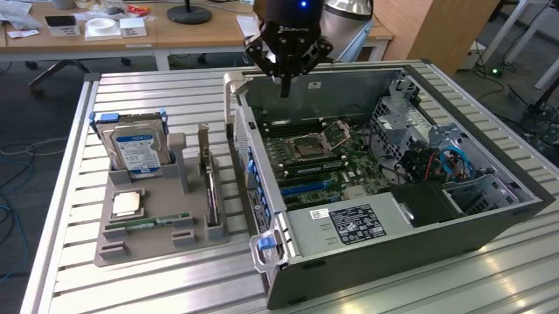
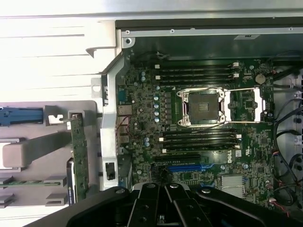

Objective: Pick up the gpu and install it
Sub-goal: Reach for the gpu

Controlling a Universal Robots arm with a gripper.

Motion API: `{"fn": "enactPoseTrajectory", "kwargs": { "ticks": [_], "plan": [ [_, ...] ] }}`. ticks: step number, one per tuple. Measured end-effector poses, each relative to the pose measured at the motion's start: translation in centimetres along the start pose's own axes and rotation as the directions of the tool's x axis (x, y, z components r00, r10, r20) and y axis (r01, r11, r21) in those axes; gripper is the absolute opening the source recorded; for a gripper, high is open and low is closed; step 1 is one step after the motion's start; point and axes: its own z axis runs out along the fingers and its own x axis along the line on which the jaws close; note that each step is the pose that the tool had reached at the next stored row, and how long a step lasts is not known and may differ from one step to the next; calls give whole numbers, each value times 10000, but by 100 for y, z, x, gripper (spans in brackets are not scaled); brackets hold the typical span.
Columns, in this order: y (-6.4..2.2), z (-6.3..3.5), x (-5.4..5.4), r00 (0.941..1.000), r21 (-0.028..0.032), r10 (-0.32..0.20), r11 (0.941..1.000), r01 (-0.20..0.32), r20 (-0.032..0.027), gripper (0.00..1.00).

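One open side of the grey computer case (image 1: 472, 226) leaves room above its green motherboard (image 1: 349, 167), where the black hand (image 1: 284, 88) hangs, fingers pinched together, empty. The gpu (image 1: 208, 176), a thin dark card, stands on edge in the grey holder tray (image 1: 131, 252) on the slatted bench (image 1: 157, 281), close beside the case wall.

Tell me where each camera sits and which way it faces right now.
Exterior view: off the arm, raised, looking down at the open computer case and parts holder; the gripper hangs above the case.
Wrist view: on the wrist, facing straight down onto the motherboard; the gripper shows.
Both show the motherboard, the gpu standing in the parts holder, and the gripper.
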Motion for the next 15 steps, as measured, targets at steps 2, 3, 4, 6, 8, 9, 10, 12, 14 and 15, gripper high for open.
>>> {"fn": "enactPoseTrajectory", "kwargs": {
  "ticks": [2, 3, 4, 6, 8, 9, 10, 12, 14, 15],
  "plan": [
    [-2, 0, 22, 10000, 0, 0, 10000, 0, 0, 11],
    [-3, 0, 36, 10000, 0, 1, 10000, -1, 0, 11],
    [-4, 0, 50, 10000, 0, 0, 10000, 0, 0, 11],
    [-6, 0, 75, 10000, 0, 0, 10000, 0, 0, 11],
    [-8, 1, 100, 10000, 0, 0, 10000, 0, 0, 11],
    [-9, 1, 113, 10000, 0, 0, 10000, 0, 0, 11],
    [-10, 1, 125, 10000, 0, 0, 10000, 0, 0, 11],
    [-11, 1, 151, 10000, 0, 0, 10000, 0, 0, 11],
    [-13, 2, 178, 10000, 0, 1, 10000, -1, 0, 11],
    [-14, 2, 189, 10000, 0, 1, 10000, -1, 0, 11]
  ]
}}
